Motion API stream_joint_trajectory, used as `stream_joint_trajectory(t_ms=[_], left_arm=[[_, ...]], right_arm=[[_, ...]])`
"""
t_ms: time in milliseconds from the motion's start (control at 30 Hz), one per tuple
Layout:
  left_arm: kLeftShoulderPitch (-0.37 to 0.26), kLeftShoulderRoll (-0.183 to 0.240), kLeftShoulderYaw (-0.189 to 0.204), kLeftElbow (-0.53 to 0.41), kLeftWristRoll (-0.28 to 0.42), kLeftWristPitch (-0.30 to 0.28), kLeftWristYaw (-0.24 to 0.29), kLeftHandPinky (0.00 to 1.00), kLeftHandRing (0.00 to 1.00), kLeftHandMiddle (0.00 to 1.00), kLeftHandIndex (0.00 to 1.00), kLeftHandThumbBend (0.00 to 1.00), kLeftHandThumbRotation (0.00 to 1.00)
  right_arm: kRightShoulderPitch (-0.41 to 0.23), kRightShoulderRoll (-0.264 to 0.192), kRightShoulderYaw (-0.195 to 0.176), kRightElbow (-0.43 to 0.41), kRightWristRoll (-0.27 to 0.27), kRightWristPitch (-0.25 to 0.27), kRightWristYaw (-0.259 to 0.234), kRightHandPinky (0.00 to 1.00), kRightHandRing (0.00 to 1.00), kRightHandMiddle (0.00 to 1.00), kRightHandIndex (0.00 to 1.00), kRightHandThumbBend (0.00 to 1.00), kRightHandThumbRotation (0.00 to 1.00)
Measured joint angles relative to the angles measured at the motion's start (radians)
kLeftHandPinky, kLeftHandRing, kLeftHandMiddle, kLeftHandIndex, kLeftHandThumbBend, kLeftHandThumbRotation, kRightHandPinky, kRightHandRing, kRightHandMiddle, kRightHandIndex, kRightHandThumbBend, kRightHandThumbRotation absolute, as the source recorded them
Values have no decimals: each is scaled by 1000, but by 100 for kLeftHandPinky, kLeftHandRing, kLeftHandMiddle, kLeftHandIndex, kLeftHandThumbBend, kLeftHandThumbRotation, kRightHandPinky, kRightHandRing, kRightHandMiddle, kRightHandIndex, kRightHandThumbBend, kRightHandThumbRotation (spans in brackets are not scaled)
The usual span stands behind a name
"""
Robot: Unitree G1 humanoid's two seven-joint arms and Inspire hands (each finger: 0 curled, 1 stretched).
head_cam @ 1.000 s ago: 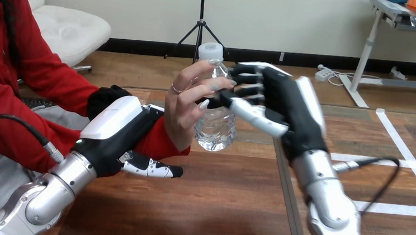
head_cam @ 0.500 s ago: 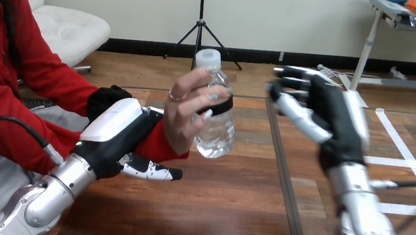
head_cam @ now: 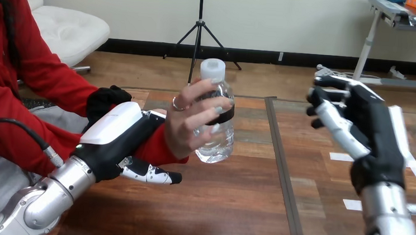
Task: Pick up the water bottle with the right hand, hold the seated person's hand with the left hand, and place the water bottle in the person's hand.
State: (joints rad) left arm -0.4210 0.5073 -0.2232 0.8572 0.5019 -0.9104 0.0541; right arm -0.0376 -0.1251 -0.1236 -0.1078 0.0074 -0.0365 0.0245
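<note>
My right hand (head_cam: 370,124) hangs spread, clear of the bottle (head_cam: 218,142) in the person's hand (head_cam: 185,124); jerking my left hand (head_cam: 115,130), grip unclear to me, at their wrist (head_cam: 161,146) could knock it loose.

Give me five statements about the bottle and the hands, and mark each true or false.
1. The person's hand holds the bottle. True.
2. The right robot hand grips the bottle. False: it is apart from the bottle, off to its right, and holds nothing.
3. The bottle stands on the table. False: it is held upright above the table.
4. The left robot hand is at the person's wrist, touching it from below. True.
5. The bottle's cap is on. True.
</note>
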Motion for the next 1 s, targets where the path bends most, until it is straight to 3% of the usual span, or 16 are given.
stream_joint_trajectory(t_ms=[433, 633, 1000], left_arm=[[2, 2, 0, 0, -3, -17, -5, 34, 41, 48, 49, 71, 7], [8, 2, 2, 0, -12, -32, -5, 37, 44, 51, 52, 75, 15], [20, 2, 9, 0, -27, -52, -2, 56, 59, 64, 65, 88, 35]], right_arm=[[125, 5, -18, -139, 64, -3, 20, 41, 45, 51, 60, 57, 44], [194, 7, -26, -179, 95, -25, 36, 41, 44, 50, 59, 53, 40], [288, 21, -42, -196, 154, -46, 49, 42, 43, 49, 59, 52, 38]])
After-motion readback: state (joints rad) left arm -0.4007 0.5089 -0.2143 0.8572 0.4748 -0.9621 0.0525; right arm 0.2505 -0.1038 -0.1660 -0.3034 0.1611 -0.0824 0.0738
